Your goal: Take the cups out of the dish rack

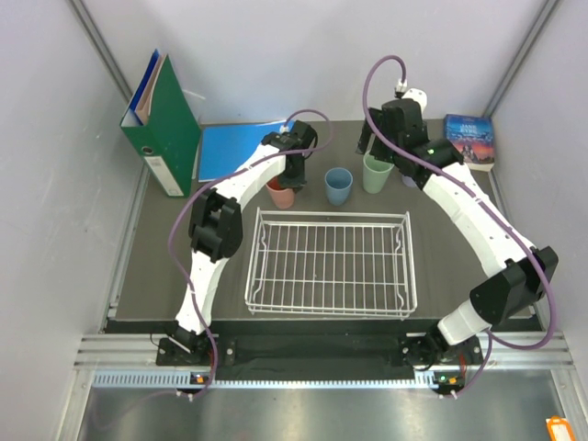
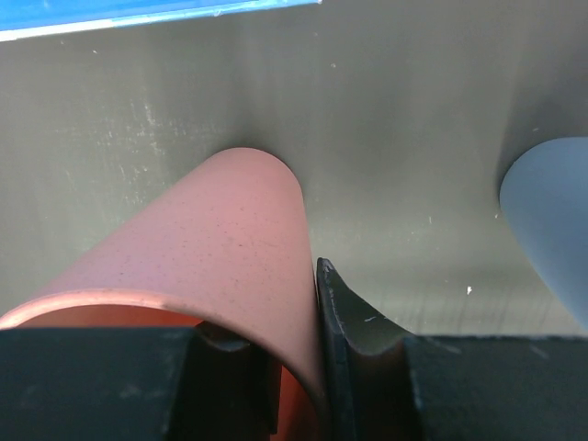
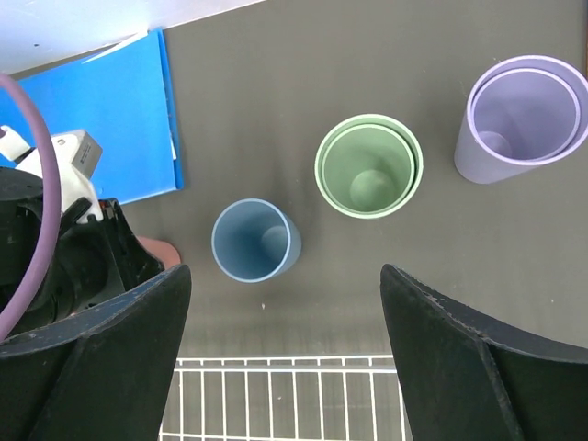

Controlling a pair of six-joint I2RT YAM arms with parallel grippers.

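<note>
Left fingers [image 2: 363, 340] pinch salmon pink cup [image 2: 211, 266] by rim, just behind rack; likely light, stiff, slick. Right fingers [image 3: 101, 349] wide apart.

You see two arms of white shells with black joint housings, the left arm [image 1: 243, 175] and right arm [image 1: 469, 209] each trailing a looping purple cable [image 1: 367, 92], and the right end effector [image 3: 286, 267] has broad matte black fingers [image 3: 459, 358].

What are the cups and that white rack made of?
The pink cup looks like matte plastic: dull, faintly speckled, no shine. The green cup has the same dull thin wall. The dish rack seems white-coated wire, thin rods in a grid; metal underneath is a guess.
</note>
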